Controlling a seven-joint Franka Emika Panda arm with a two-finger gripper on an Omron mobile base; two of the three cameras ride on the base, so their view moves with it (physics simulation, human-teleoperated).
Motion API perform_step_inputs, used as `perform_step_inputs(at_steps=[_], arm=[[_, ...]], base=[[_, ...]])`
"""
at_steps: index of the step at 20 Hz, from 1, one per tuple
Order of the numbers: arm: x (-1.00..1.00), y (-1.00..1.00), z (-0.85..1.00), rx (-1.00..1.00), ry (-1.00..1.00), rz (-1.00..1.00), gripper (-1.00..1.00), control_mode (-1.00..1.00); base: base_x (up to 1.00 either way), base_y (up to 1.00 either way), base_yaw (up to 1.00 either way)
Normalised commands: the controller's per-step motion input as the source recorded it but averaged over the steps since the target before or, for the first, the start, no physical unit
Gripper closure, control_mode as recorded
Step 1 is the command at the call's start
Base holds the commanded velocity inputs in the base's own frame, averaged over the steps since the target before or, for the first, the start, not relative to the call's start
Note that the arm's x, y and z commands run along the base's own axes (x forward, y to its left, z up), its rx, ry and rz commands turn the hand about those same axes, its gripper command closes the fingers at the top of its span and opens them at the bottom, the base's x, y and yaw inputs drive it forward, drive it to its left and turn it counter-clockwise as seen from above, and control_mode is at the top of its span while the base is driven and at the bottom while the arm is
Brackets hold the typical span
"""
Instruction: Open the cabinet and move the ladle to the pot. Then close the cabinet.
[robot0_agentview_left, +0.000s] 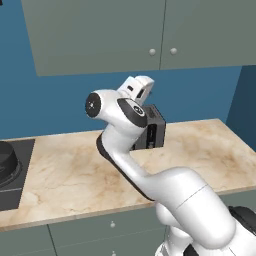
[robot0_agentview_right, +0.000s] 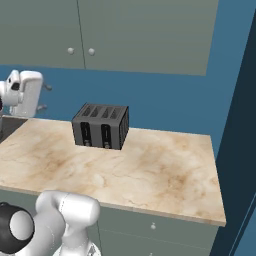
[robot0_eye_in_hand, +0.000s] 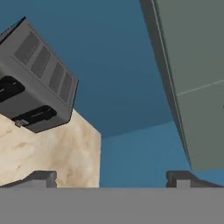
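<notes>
While the cabinet (robot0_agentview_left: 100, 35) is sitting shut up on the wall, both doors flush and the two white knobs (robot0_agentview_left: 152, 51) side by side at the seam, the end effector (robot0_eye_in_hand: 111, 177) is hanging in the air below it, near the toaster (robot0_agentview_right: 101, 126), with its fingers (robot0_eye_in_hand: 37, 178) spread wide and gripping nothing. Over at the left edge of the marble tabletop (robot0_agentview_left: 190, 150), the pot (robot0_agentview_left: 7, 157) is peeking in, only partly visible. Can't see the ladle in any view.
</notes>
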Motion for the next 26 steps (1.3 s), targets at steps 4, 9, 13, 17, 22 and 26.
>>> perform_step_inputs(at_steps=[4,9,13,17,22,26], arm=[[0.3,0.0,0.3,-0.29,0.0,-0.02,-1.0,-1.0],[0.27,0.0,0.29,-0.28,0.0,-0.03,-1.0,-1.0],[0.24,0.0,0.28,-0.27,0.0,-0.05,-1.0,-1.0],[0.28,0.0,0.21,-0.27,0.0,-0.06,-1.0,-1.0],[0.21,0.0,0.25,-0.22,0.0,-0.08,-1.0,-1.0],[0.15,0.0,0.32,-0.14,0.0,-0.1,-1.0,-1.0]], base=[[0.0,0.0,0.0],[0.0,0.0,0.0],[0.0,0.0,0.0],[0.0,0.0,0.0],[0.0,0.0,0.0],[0.0,0.0,0.0]])
